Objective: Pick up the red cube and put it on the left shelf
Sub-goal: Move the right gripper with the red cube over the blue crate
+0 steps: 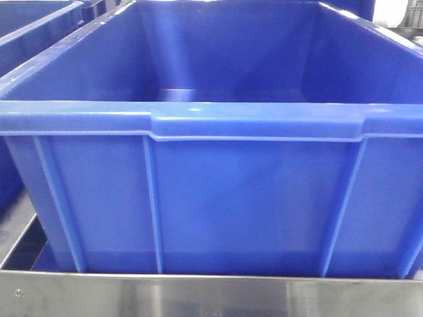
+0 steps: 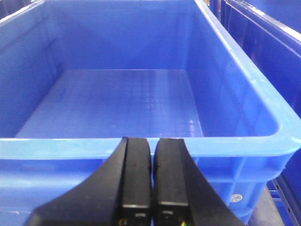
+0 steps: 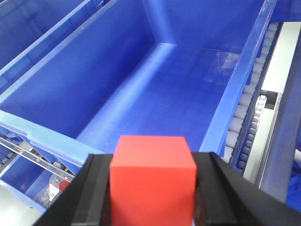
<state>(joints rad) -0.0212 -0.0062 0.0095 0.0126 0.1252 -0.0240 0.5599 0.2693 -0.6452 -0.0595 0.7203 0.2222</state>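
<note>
Red cube (image 3: 153, 181) clamped squarely in right tool (image 3: 154, 197), lower centre; faces equal, no long axis. Blue bin (image 3: 117, 80) seen beyond. Left tool (image 2: 153, 174) pressed together.

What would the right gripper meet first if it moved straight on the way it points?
Probably the inside floor of the blue bin: the right gripper, shut on the red cube, points mostly level, slightly down, toward it. Depth is unclear.

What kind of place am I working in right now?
Probably a warehouse or factory storage rack: large blue plastic totes sit side by side, a roller track runs beside one, and a steel shelf edge fronts them. The right gripper holds the red cube.
</note>
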